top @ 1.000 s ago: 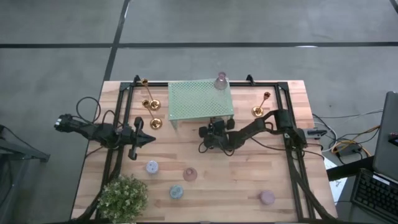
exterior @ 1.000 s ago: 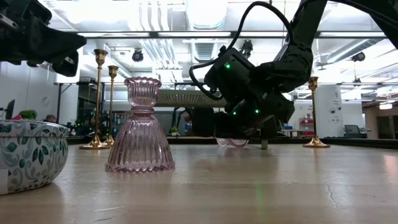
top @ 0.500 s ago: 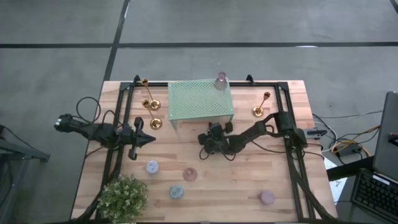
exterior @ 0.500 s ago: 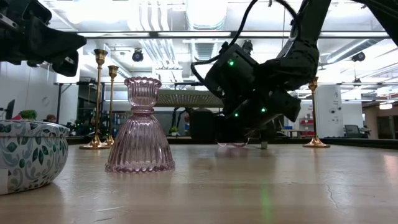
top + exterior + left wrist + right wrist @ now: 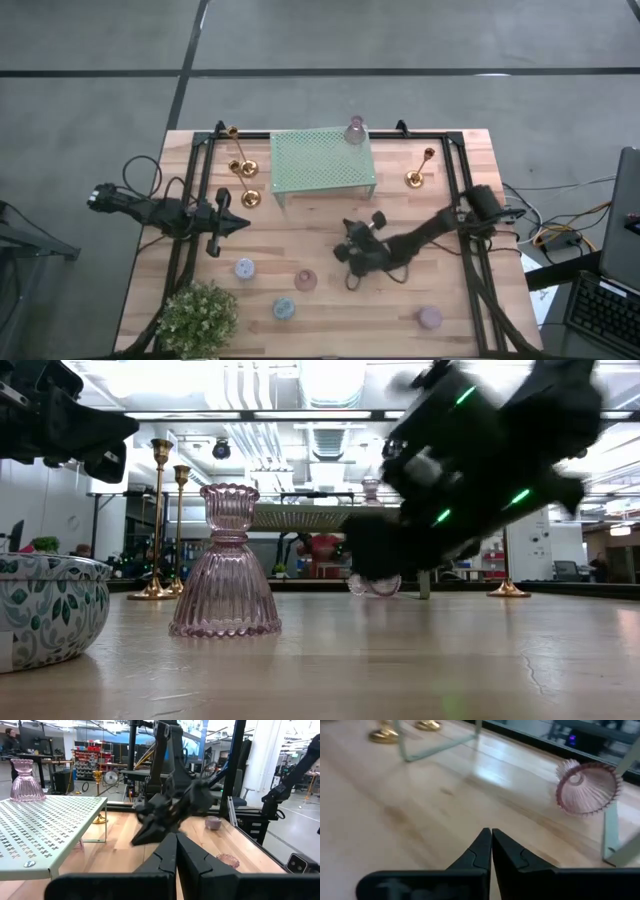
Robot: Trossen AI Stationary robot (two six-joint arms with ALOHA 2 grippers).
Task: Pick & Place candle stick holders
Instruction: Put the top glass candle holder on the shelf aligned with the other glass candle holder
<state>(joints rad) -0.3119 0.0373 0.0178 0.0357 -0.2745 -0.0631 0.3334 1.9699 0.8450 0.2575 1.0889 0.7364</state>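
Observation:
My right gripper (image 5: 348,268) is shut and empty over the middle of the table, also in the right wrist view (image 5: 491,834). A pink ribbed holder (image 5: 587,786) lies on its side by the leg of the mint-green rack (image 5: 322,160). Another pink holder (image 5: 355,128) stands on the rack's top. Two gold candlesticks (image 5: 243,168) stand left of the rack and one (image 5: 420,176) right of it. A pink holder (image 5: 305,281) and several pastel cups (image 5: 244,268) stand toward the near edge. My left gripper (image 5: 238,224) waits shut at the left.
A potted plant (image 5: 198,315) stands at the near left corner. A lilac cup (image 5: 430,318) stands at the near right. Dark frame rails (image 5: 470,250) run along both sides of the table. Bare wood lies between the rack and the cups.
My right gripper has gone from the rack's near edge toward the table's near edge and up, away from the pink holder lying by the rack leg. That holder has stayed on the table.

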